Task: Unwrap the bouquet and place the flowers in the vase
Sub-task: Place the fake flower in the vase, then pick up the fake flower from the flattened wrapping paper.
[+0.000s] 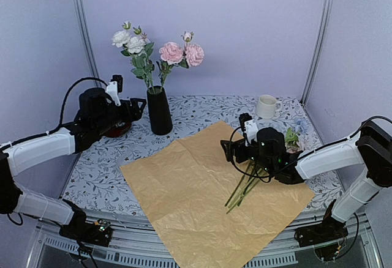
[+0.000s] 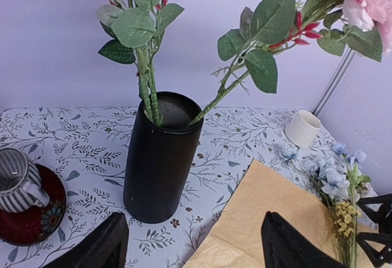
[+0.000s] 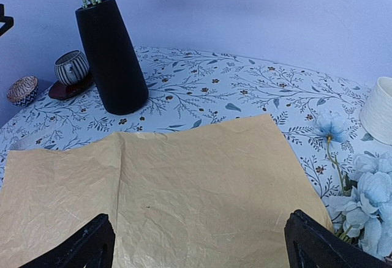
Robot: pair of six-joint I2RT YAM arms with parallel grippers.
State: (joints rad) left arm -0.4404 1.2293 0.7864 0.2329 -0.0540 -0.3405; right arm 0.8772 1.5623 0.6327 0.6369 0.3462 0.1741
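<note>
The black vase (image 1: pixel 159 110) stands at the back left and holds white roses (image 1: pixel 130 40) and pink roses (image 1: pixel 182 52) on green stems. My left gripper (image 1: pixel 138 106) hangs just left of the vase (image 2: pixel 160 158), open, with nothing between its fingers (image 2: pixel 98 246). The bouquet's tan paper (image 1: pixel 202 201) lies spread flat. Pale blue and yellow flowers (image 2: pixel 334 179) lie at its right edge, their stems (image 1: pixel 242 191) on the paper under my right arm. My right gripper (image 1: pixel 229 148) hovers open over the paper (image 3: pixel 196 182), holding nothing.
A white mug (image 1: pixel 267 106) stands at the back right. A striped cup on a red saucer (image 2: pixel 18 185) sits left of the vase, and a small patterned bowl (image 3: pixel 23 89) lies beyond it. Walls close in the back and both sides.
</note>
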